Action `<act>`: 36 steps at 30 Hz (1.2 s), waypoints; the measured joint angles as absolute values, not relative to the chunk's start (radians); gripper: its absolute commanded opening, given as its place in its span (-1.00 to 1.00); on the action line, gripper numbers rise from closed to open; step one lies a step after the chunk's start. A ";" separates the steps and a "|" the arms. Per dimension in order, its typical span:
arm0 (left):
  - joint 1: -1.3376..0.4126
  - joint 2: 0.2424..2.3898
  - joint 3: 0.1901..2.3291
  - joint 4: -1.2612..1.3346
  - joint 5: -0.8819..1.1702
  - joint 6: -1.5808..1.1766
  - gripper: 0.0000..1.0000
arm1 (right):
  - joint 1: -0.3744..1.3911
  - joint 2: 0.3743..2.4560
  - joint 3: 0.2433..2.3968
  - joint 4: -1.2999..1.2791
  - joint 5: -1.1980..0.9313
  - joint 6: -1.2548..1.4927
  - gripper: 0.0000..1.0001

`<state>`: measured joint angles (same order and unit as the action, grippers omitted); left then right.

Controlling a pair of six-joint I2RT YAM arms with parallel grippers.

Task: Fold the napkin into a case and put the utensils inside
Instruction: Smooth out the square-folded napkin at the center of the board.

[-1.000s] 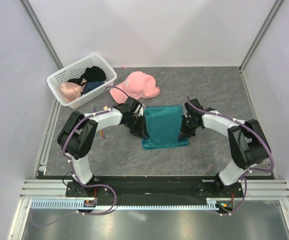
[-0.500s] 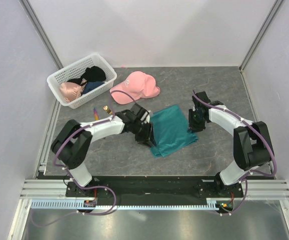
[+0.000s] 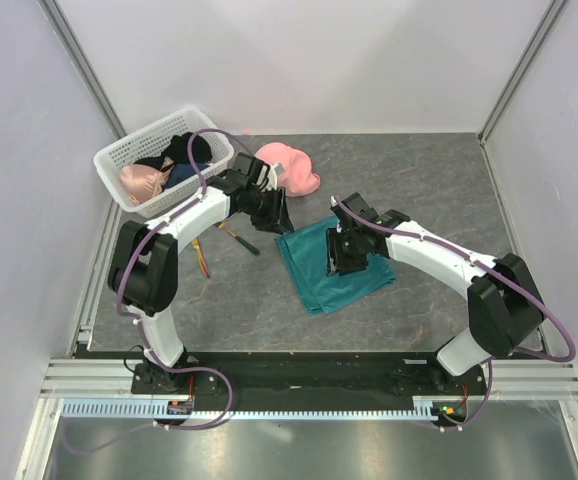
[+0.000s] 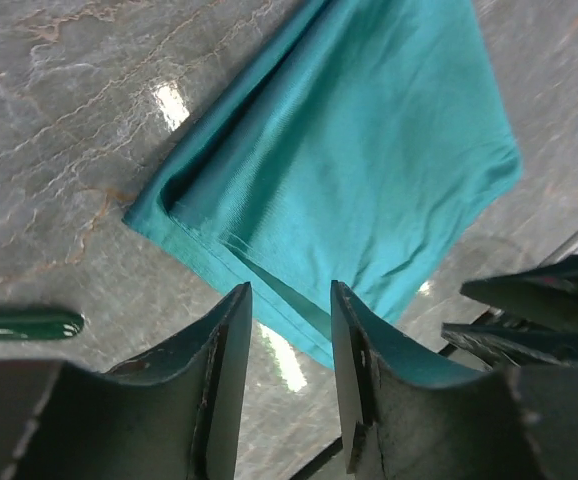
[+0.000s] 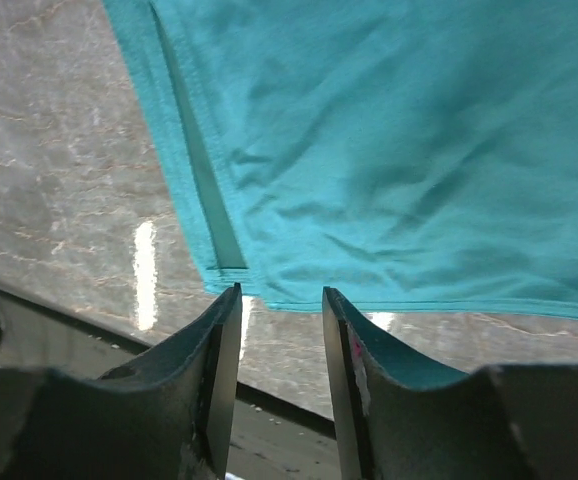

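Observation:
The teal-green napkin [image 3: 335,266] lies folded in a tilted, layered rectangle at the table's middle; it also shows in the left wrist view [image 4: 349,160] and the right wrist view [image 5: 389,150]. My left gripper [image 3: 274,214] is open and empty, above the table just beyond the napkin's far left corner, next to the pink cap; its jaws [image 4: 289,300] stand apart. My right gripper [image 3: 341,250] is open and empty over the napkin's middle [image 5: 279,300]. The dark-handled fork [image 3: 239,238] and the thin purple-and-orange piece [image 3: 203,258] lie on the table left of the napkin.
A pink cap [image 3: 294,170] lies behind the left gripper. A white basket [image 3: 121,152] with clothes stands at the far left. White walls close in the table on three sides.
My left gripper has left the napkin's left edge and moved back toward the cap. My right gripper has moved left from the napkin's right edge to over its middle. The napkin stays tilted.

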<state>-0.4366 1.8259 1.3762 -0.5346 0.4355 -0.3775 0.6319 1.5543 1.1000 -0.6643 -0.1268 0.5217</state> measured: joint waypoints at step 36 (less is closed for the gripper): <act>-0.500 1.974 1.413 -0.578 0.300 -0.394 -0.26 | 0.637 1.546 1.028 -0.619 -0.149 0.612 -0.19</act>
<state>-0.4995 1.9736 1.4132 -0.5777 0.2996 -0.3943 0.6373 1.5455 1.0275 -0.6189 -0.1486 0.6117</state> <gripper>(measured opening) 0.389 0.412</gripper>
